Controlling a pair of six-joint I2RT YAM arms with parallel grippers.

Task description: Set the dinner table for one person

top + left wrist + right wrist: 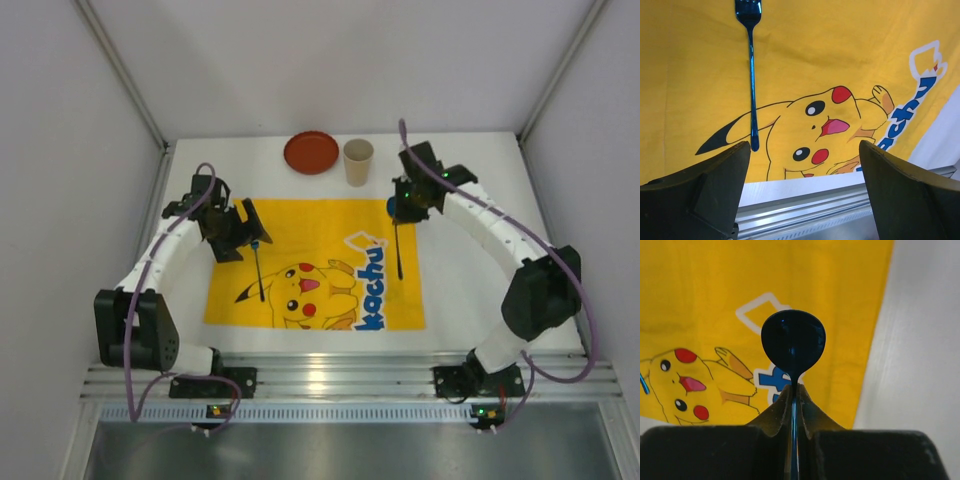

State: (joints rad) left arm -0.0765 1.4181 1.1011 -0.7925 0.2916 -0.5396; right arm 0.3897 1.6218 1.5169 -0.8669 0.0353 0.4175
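Note:
The white dinner table (pixel 476 292) carries a yellow Pikachu mat (pixel 320 230). A blue fork (pixel 259 272) lies flat on the mat's left part, tines away from me; it also shows in the left wrist view (pixel 751 75). My left gripper (pixel 243 230) is open and empty, just above the fork's tine end, jaws wide apart (pixel 805 150). My right gripper (pixel 406 203) is shut on a dark blue spoon (pixel 793 340) at its neck, the bowl sticking out past the fingertips (pixel 795 388). The spoon (pixel 398 245) hangs over the mat's right edge.
A red plate (pixel 311 152) and a tan paper cup (pixel 358 162) stand on the white tabletop beyond the mat's far edge. An aluminium rail (pixel 330 380) runs along the near edge by the arm bases. White walls enclose the left, right and back.

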